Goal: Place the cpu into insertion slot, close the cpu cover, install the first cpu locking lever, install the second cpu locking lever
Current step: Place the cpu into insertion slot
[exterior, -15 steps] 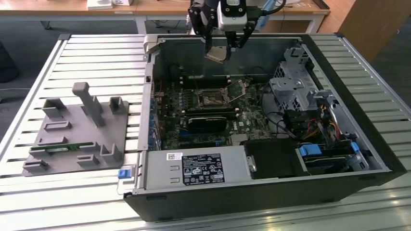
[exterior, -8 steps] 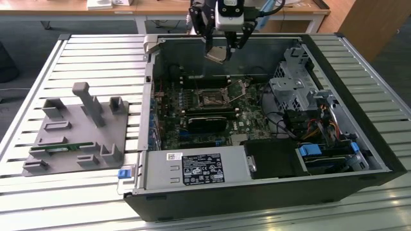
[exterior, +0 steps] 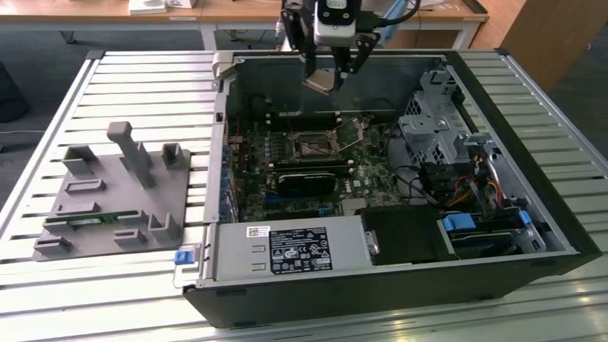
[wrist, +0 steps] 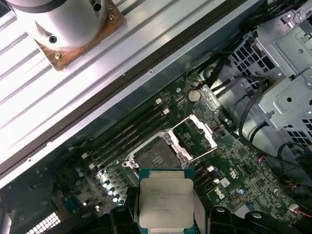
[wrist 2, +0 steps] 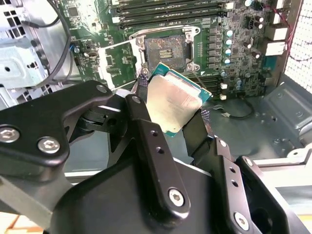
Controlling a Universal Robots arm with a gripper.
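Cpu (wrist 2: 173, 105) tilted between fingers (wrist 2: 146, 131), top up

The gripper (exterior: 331, 70) hangs above the far wall of the open computer case (exterior: 532, 214), its fingers clamped on the cpu (exterior: 320, 80), which sits tilted in the air. Below it, the motherboard (exterior: 285, 189) lies flat in the case with the square socket (exterior: 314, 144) near its middle. A power supply (exterior: 290, 251) fills the near side. On the slatted table (exterior: 142, 78), at the exterior view's left, stands a grey fixture block (exterior: 119, 196) holding a green memory stick (exterior: 95, 219).
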